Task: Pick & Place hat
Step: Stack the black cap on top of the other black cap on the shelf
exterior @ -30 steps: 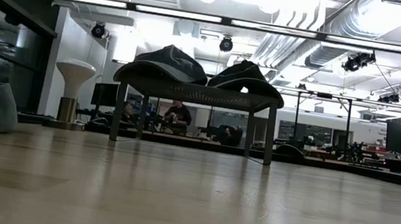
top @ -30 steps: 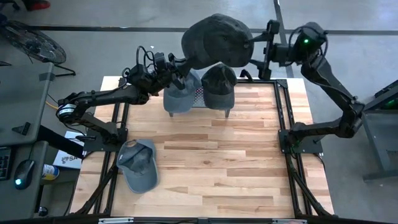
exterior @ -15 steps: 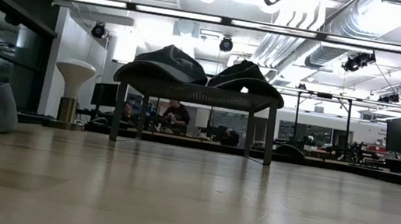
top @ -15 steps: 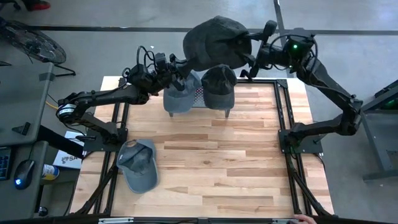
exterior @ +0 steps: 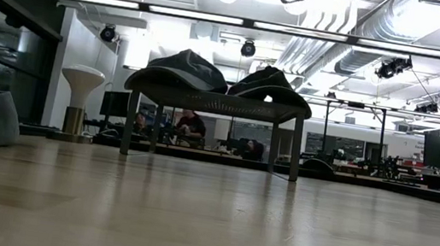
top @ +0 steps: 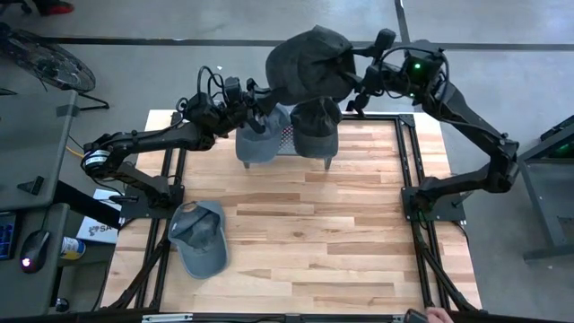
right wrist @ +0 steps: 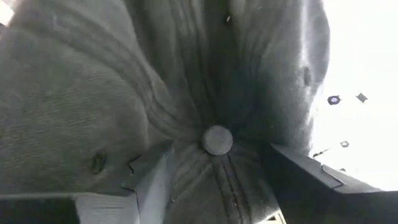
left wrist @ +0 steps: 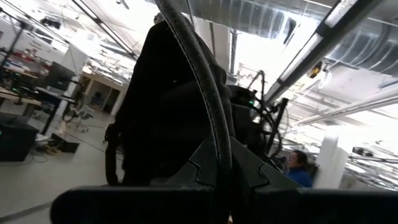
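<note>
A dark grey hat (top: 309,61) is held high above the table's far edge, over a small mesh rack (top: 287,136). My left gripper (top: 260,92) is shut on its rim. My right gripper (top: 360,82) stands open at the hat's crown, whose top button (right wrist: 217,139) lies between the two fingers. On the rack rest a blue-grey hat (top: 256,142) and a dark hat (top: 315,121), both also seen in the low view as the left hat (exterior: 186,68) and the right hat (exterior: 267,81). Another blue-grey hat (top: 201,237) lies on the table at the near left. My left gripper pinches the hat's thick rim edge (left wrist: 210,118) between its two shut fingers, coming from the table's left and slanting upward. The rim runs along between the fingers. The hat stands up beyond them, lifted clear of the rack. My right gripper has its fingers (right wrist: 149,177) on either side of the crown, coming level from the table's right; whether they touch the cloth I cannot tell.
The wooden table (top: 359,251) shows bare boards across its middle and right. The rack stands on thin legs (exterior: 296,147) at the far edge. A person's hand (top: 435,314) shows at the near edge. Beyond the table a person (exterior: 194,125) sits in the room.
My right gripper has swung toward the table's left and a little down, turning as it closed in on the held hat's crown. The hat has stayed up in my left gripper, shifting only slightly.
</note>
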`<control>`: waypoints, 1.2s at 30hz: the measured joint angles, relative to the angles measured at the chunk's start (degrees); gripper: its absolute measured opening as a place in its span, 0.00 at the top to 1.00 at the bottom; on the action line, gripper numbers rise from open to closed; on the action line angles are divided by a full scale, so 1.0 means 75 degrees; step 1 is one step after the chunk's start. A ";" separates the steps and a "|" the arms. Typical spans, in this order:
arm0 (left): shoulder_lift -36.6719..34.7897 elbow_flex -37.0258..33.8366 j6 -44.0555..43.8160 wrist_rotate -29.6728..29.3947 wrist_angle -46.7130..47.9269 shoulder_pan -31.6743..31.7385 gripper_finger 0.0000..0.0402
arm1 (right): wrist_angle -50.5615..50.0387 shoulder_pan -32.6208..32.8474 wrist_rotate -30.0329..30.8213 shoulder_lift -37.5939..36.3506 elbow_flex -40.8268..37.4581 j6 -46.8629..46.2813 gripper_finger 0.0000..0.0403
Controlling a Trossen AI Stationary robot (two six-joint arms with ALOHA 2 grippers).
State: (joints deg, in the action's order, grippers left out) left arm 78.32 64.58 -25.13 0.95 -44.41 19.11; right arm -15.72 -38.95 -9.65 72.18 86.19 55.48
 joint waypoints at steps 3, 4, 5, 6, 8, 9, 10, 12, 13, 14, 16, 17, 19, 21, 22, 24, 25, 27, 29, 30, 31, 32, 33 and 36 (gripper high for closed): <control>0.0000 0.0000 -0.0032 0.0204 0.0002 0.0000 0.99 | -0.0038 0.0002 0.0065 0.0141 0.0000 -0.0125 0.44; 0.0000 0.0000 -0.0032 0.0223 0.0004 0.0000 0.99 | -0.0037 0.0002 0.0188 0.0161 0.0000 -0.0208 0.44; 0.0000 0.0000 -0.0030 0.0227 0.0005 0.0000 0.99 | -0.0025 0.0002 0.0375 0.0164 -0.0003 -0.0344 0.44; 0.0000 0.0000 0.0002 0.0222 0.0024 0.0000 0.99 | 0.0021 0.0002 0.0552 0.0158 -0.0003 -0.0560 0.44; 0.0000 0.0000 0.0265 0.0146 0.0145 0.0000 0.99 | 0.0077 -0.0002 0.0665 0.0069 -0.0003 -0.1149 0.44; 0.0000 0.0000 0.0423 0.0072 0.0193 0.0000 0.99 | 0.0072 -0.0005 0.0627 -0.0008 -0.0003 -0.1467 0.44; 0.0000 0.0000 0.0587 0.0022 0.0199 0.0000 0.99 | 0.0066 -0.0028 0.0576 -0.0082 -0.0003 -0.1785 0.44; 0.0003 0.0000 0.1098 -0.0034 0.0196 0.0000 0.99 | 0.0064 -0.0113 0.0427 -0.0230 -0.0003 -0.2542 0.44; 0.0000 0.0000 0.1399 -0.0035 0.0209 0.0000 0.99 | 0.0051 -0.0160 0.0334 -0.0288 -0.0001 -0.2944 0.44; 0.0000 0.0000 0.1621 -0.0040 0.0254 0.0000 0.99 | 0.0009 -0.0207 0.0204 -0.0327 0.0000 -0.3354 0.44; 0.0001 0.0000 0.1983 -0.0041 0.0332 0.0000 0.99 | -0.0181 -0.0290 -0.0091 -0.0400 0.0000 -0.4158 0.44; 0.0000 0.0000 0.2157 -0.0083 0.0341 0.0000 0.99 | -0.0265 -0.0328 -0.0191 -0.0424 0.0000 -0.4606 0.44; 0.0000 0.0000 0.2456 -0.0319 0.0313 -0.0006 0.99 | -0.0345 -0.0392 -0.0279 -0.0478 0.0000 -0.5666 0.44; 0.0000 0.0000 0.2685 -0.0514 0.0263 -0.0003 0.99 | -0.0384 -0.0497 -0.0442 -0.0546 0.0000 -0.6705 0.44; 0.0000 0.0000 0.2758 -0.0603 0.0229 -0.0003 0.99 | -0.0400 -0.0545 -0.0589 -0.0583 0.0000 -0.7194 0.44; 0.0000 0.0000 0.2871 -0.0678 0.0176 0.0000 0.99 | -0.0403 -0.0587 -0.0933 -0.0614 0.0000 -0.7938 0.44; 0.0000 0.0000 0.2915 -0.0701 0.0138 0.0001 0.99 | -0.0429 -0.0593 -0.1163 -0.0628 0.0000 -0.7993 0.44; 0.0000 0.0000 0.2922 -0.0696 0.0039 0.0000 0.99 | -0.0643 -0.0501 -0.1460 -0.0629 0.0000 -0.7432 0.44; 0.0000 0.0000 0.2976 -0.0693 0.0001 0.0000 0.99 | -0.0761 -0.0299 -0.1304 -0.0589 0.0000 -0.7332 0.44; 0.0000 0.0000 0.2999 -0.0696 -0.0002 0.0000 0.99 | -0.0749 -0.0221 -0.1200 -0.0560 0.0000 -0.7569 0.44; 0.0000 0.0000 0.3062 -0.0745 -0.0002 0.0000 0.99 | -0.0761 -0.0162 -0.1128 -0.0531 0.0000 -0.7879 0.44; 0.0000 0.0000 0.3138 -0.0793 -0.0023 0.0000 0.99 | -0.0778 -0.0101 -0.0945 -0.0512 0.0000 -0.8161 0.44; 0.0000 0.0000 0.3183 -0.0807 -0.0068 0.0000 0.99 | -0.0790 -0.0029 -0.0726 -0.0483 0.0000 -0.8420 0.44; 0.0000 0.0000 0.3294 -0.0764 -0.0086 0.0000 0.99 | -0.0774 0.0191 0.0080 -0.0468 0.0000 -0.9053 0.44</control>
State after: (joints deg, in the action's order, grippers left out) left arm 78.32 64.58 -0.42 -4.78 -45.05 19.11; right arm -21.53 -37.52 -9.05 68.66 86.19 -12.42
